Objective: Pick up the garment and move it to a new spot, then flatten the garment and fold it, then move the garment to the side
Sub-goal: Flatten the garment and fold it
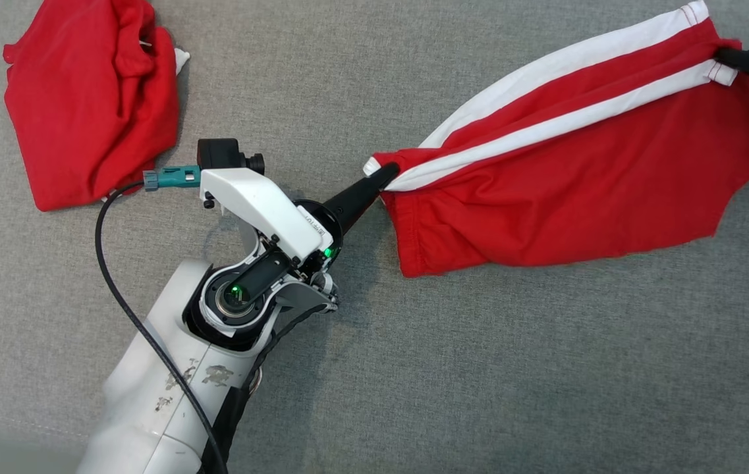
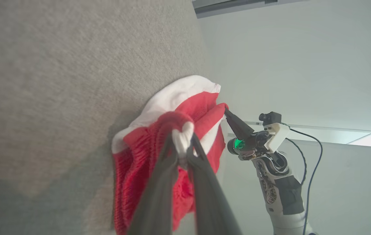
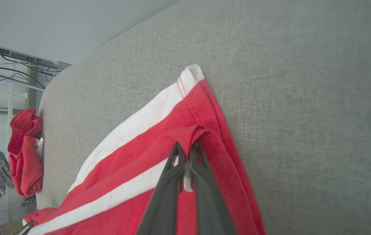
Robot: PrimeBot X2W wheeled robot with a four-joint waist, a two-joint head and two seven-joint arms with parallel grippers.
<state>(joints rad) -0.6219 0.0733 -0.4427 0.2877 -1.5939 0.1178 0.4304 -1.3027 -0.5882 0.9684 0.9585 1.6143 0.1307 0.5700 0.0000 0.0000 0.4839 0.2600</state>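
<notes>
Pale left forearm [image 1: 163,395] sits closest to the head cam: glossy shell, paint chipped. Under everything, grey surface [image 1: 479,368]: coarse woven fabric, flat, matte. Over its right half, red shorts [image 1: 578,184] pulled into a taut diagonal between both grippers; soft knit, two white side stripes, lower edge sagging in wrinkles. Far left, second red garment [image 1: 91,99], crumpled, well apart. Both claws pinched tight on cloth: left gripper [image 1: 384,176] on the gathered waistband corner, right gripper [image 1: 722,58] on the hem at the stripe end. Thin black cable [image 1: 114,289] loops beside the forearm. Left wrist view adds ribbed elastic bunched around a white tab between its fingers [image 2: 205,189], plus the right arm [image 2: 280,189] against a plain wall [image 2: 302,49]. Right wrist view adds the double-stitched hem and a red fold nipped between tapered black fingers [image 3: 165,199].
</notes>
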